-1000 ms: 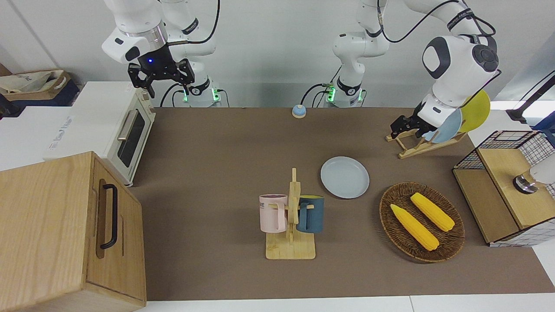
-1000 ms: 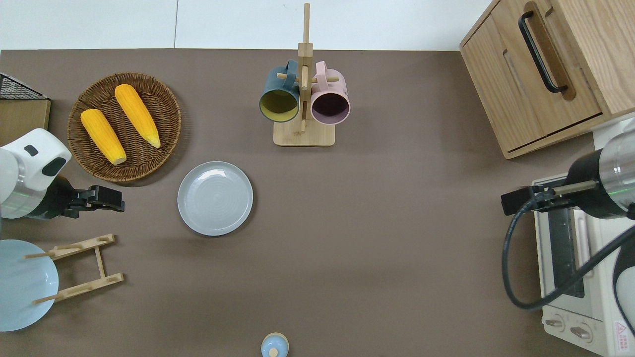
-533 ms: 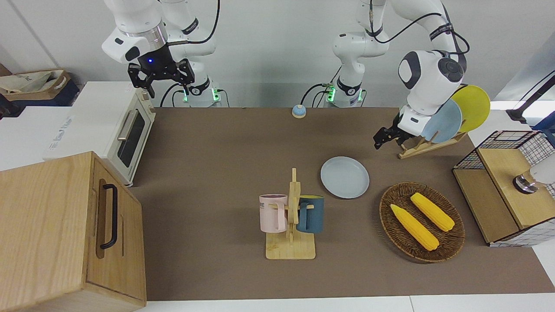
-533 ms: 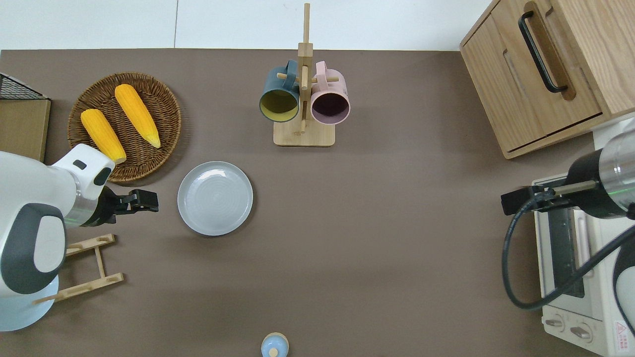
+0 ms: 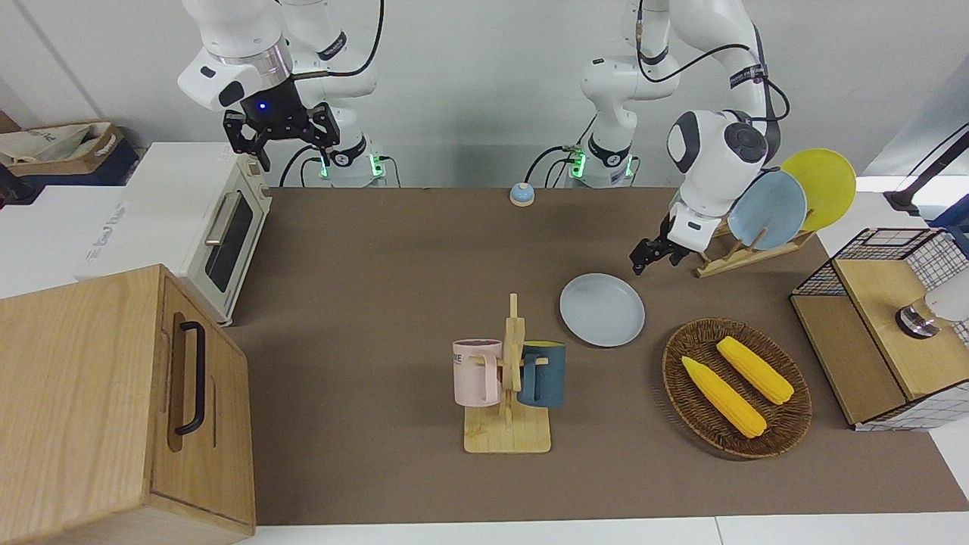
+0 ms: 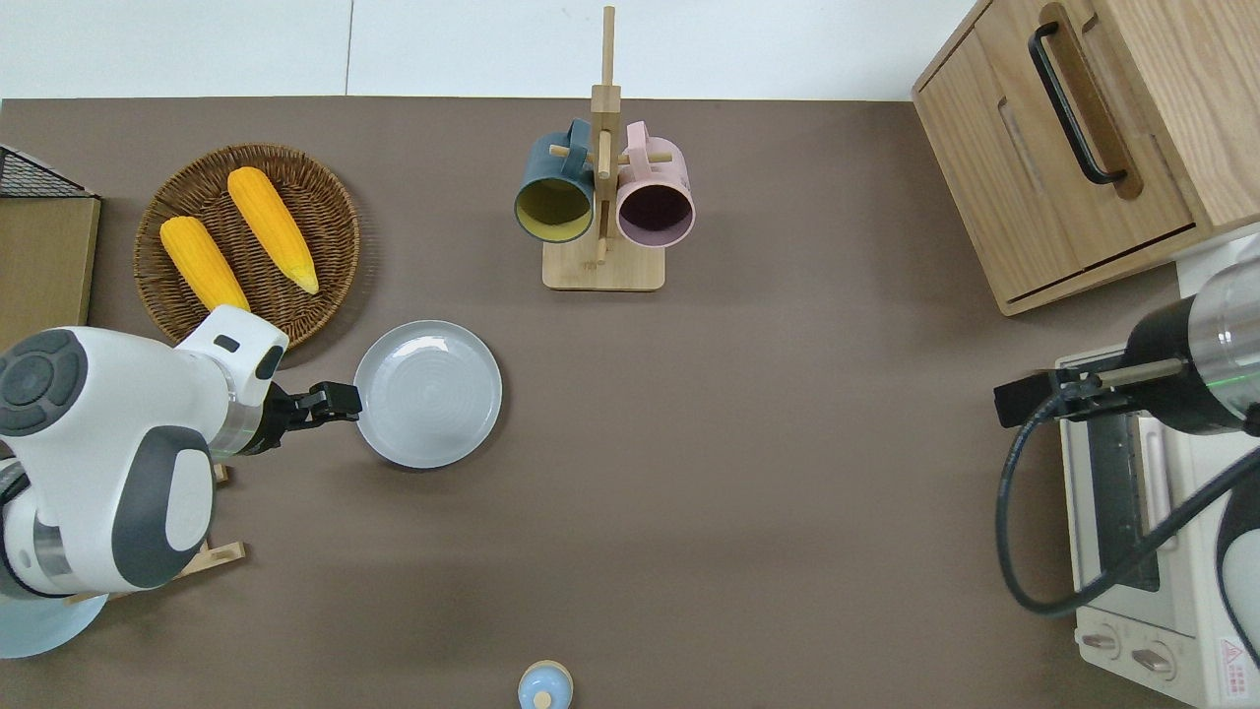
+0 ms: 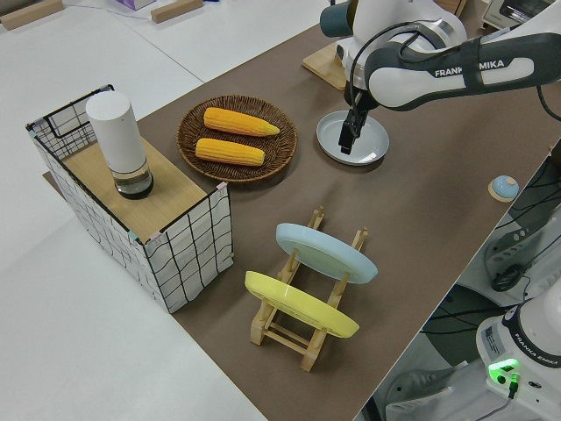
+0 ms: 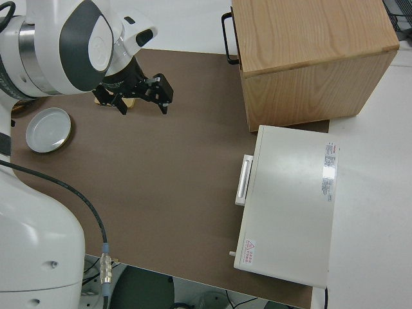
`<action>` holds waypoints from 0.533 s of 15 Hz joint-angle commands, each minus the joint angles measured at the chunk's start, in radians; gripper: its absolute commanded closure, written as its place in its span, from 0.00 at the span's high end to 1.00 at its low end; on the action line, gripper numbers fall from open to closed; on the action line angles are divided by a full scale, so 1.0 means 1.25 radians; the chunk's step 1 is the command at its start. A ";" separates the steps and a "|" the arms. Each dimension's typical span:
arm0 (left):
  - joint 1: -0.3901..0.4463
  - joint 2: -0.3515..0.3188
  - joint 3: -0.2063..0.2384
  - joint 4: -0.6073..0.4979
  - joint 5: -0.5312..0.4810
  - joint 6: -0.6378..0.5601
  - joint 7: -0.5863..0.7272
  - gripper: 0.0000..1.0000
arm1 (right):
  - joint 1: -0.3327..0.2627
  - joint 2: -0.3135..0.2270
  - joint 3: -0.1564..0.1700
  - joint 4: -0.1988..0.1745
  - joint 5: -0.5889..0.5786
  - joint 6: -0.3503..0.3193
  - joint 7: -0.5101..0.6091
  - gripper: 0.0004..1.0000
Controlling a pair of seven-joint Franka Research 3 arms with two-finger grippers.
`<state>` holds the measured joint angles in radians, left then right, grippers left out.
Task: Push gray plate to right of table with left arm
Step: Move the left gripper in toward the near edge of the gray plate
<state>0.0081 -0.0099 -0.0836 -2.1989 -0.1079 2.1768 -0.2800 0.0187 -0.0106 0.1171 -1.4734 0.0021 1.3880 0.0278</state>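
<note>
Gray plate [image 6: 427, 393] flat on the table [image 6: 748, 473], nearer the robots than the mug rack [image 6: 602, 187], beside the wicker basket [image 6: 246, 251] with two corn cobs. Left gripper [image 6: 333, 399] hovers at the plate's rim on the left arm's end side; no contact, finger state cannot be told. Right arm parked, right gripper [image 5: 281, 136] fingers spread wide.

wall [image 5: 469, 68]: plain white | floor [image 7: 79, 333]: pale | side counter [image 5: 45, 227]: white
</note>
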 commanded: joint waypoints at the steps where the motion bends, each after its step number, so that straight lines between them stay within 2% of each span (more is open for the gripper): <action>1: -0.019 0.002 0.006 -0.064 -0.001 0.093 -0.030 1.00 | -0.016 -0.005 0.011 0.003 0.008 -0.011 0.000 0.98; 3: -0.020 0.012 0.006 -0.069 0.000 0.107 -0.030 1.00 | -0.016 -0.005 0.012 0.003 0.008 -0.010 0.000 0.98; 8: -0.042 0.056 -0.007 -0.106 0.024 0.222 -0.095 1.00 | -0.016 -0.005 0.012 0.003 0.008 -0.010 0.000 0.98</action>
<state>-0.0094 0.0340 -0.0928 -2.2945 -0.1046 2.3661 -0.3287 0.0187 -0.0106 0.1171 -1.4734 0.0021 1.3880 0.0278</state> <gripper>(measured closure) 0.000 0.013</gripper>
